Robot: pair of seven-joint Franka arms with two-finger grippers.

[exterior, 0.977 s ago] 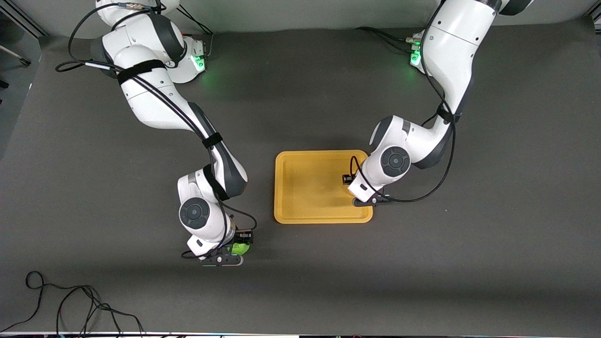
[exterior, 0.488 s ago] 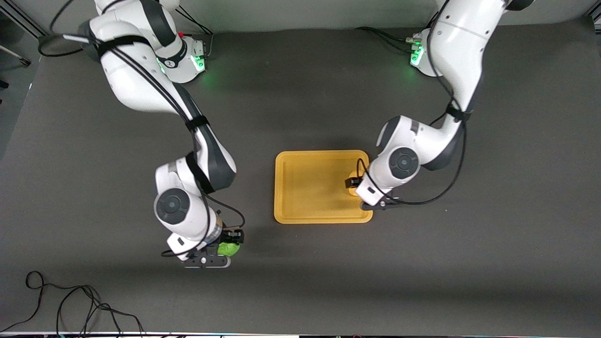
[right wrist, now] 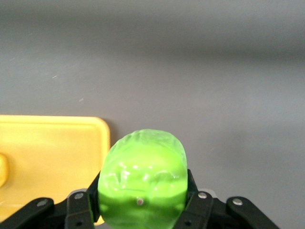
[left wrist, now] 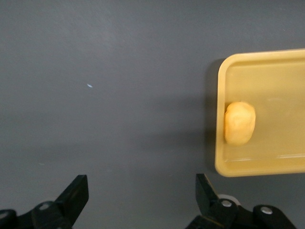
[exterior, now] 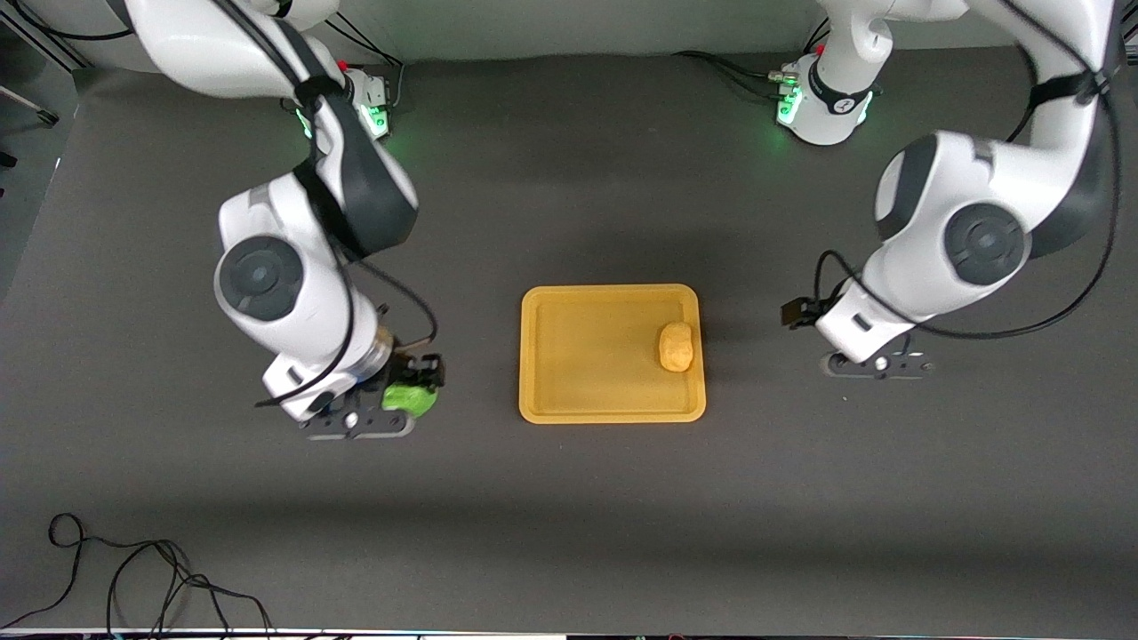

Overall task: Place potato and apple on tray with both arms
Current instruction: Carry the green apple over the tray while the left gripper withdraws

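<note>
You will find the potato [exterior: 676, 347] lying in the tray [exterior: 578, 409], against the rim at the left arm's end; the left wrist view confirms it [left wrist: 239, 122] touching the tray wall [left wrist: 220, 143]. The tray sits flat on the dark worktop [exterior: 569, 516], between the two arms. The left pincer [exterior: 876, 364] hangs over bare worktop near the tray, toward the left arm's end of the worktop, with its fingers [left wrist: 76, 193] spread wide and nothing between them. The right pincer [exterior: 360, 425] is raised over the worktop toward the right arm's end, apart from the tray — its jaws are clamped on the apple [exterior: 409, 398]. In the right wrist view the apple [right wrist: 142, 179] fills the gap between the fingers [right wrist: 78, 207], with the tray corner [right wrist: 97, 126] visible past it.
</note>
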